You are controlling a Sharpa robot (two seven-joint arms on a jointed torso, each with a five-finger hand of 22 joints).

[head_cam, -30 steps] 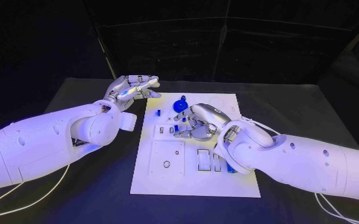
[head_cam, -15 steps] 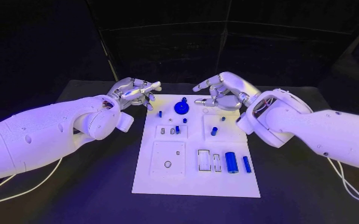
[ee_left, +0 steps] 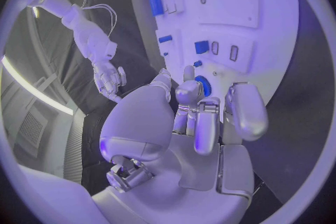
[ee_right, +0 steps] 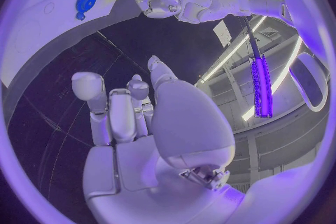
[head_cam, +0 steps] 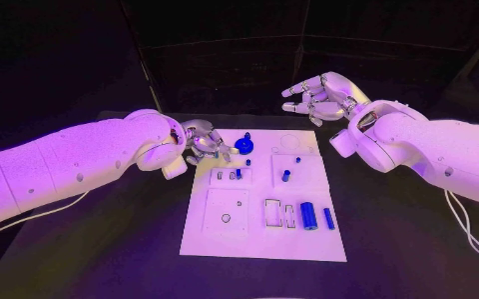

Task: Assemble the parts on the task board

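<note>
Head view showed us the white task board (head_cam: 261,237) lying flat in the middle of the black table (head_cam: 399,243), with several small blue parts on it: a round blue disc (head_cam: 244,147) near its far end, short pegs (head_cam: 286,175) standing mid-board, and two blue cylinders (head_cam: 309,215) lying near the empty slots toward the near end. We judged the assembly only partly done, since those cylinders lay loose and some recesses looked unfilled. Our left hand (head_cam: 205,143) hovered at the board's far left edge, fingers curled, and we could not tell if it held anything, while our right hand (head_cam: 324,98) hung raised beyond the board, fingers apart and holding nothing.
</note>
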